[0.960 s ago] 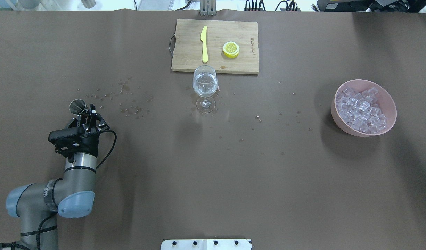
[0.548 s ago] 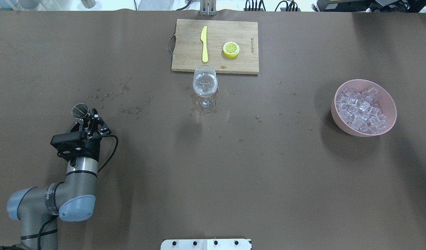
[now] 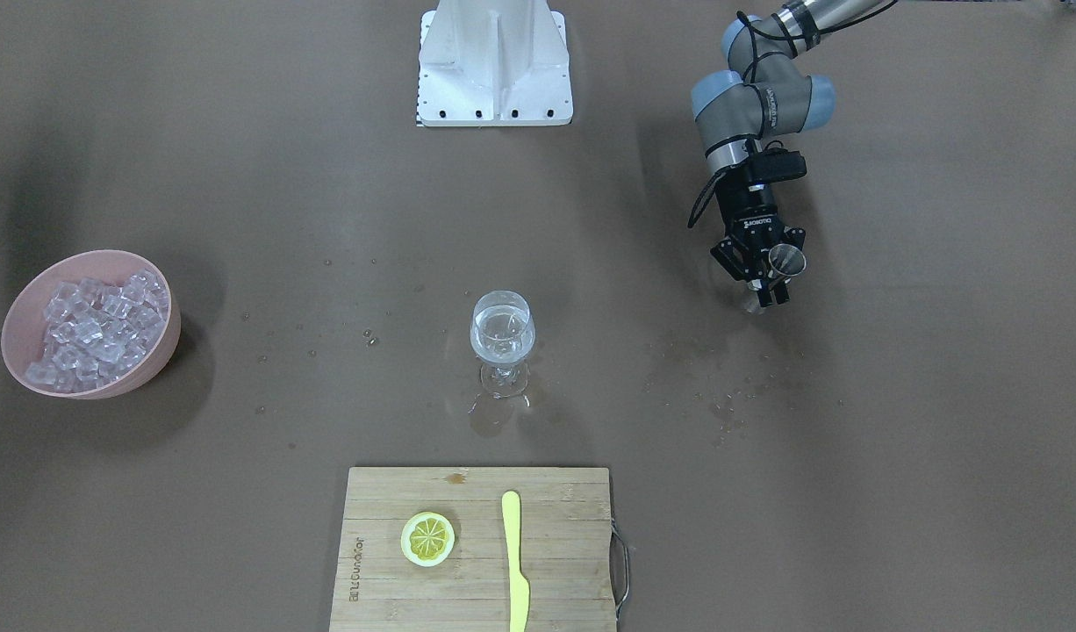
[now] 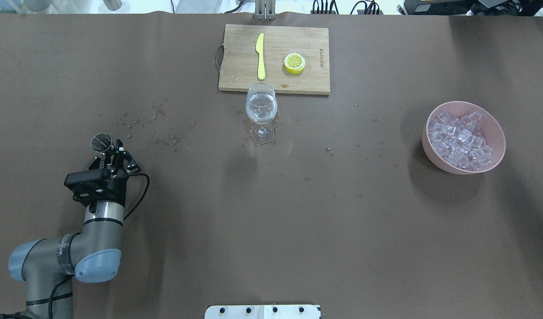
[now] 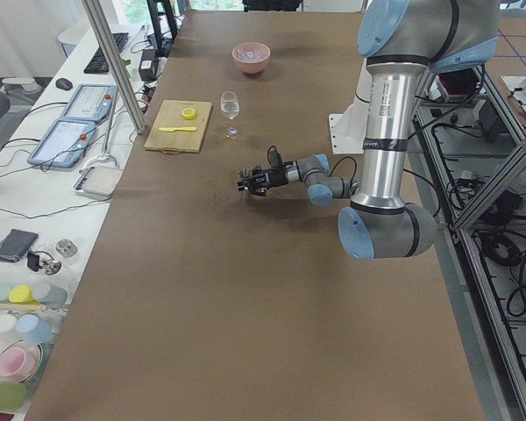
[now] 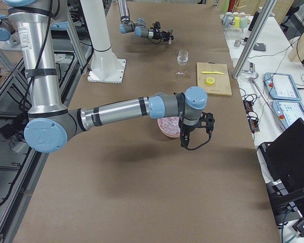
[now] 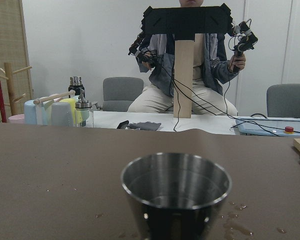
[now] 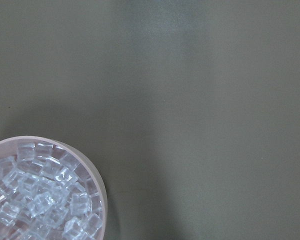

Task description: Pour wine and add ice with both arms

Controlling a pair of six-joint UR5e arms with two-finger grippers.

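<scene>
Left gripper (image 4: 109, 149): clasping one steel cup (image 4: 101, 141), mouth pointing up
Right gripper (image 6: 183, 143): hanging by one bowl (image 4: 490, 118) of ice (image 4: 461, 141); jaws cannot be told

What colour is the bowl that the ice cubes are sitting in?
Pale pink. The bowl shows best in the overhead exterior view.

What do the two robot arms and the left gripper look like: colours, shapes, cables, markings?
Both the left arm and the right arm are silver-grey tubes with light-blue joint caps. The left gripper is black and two-fingered, with white lettering; a black camera box sits behind it, and a black cable loops alongside.
</scene>
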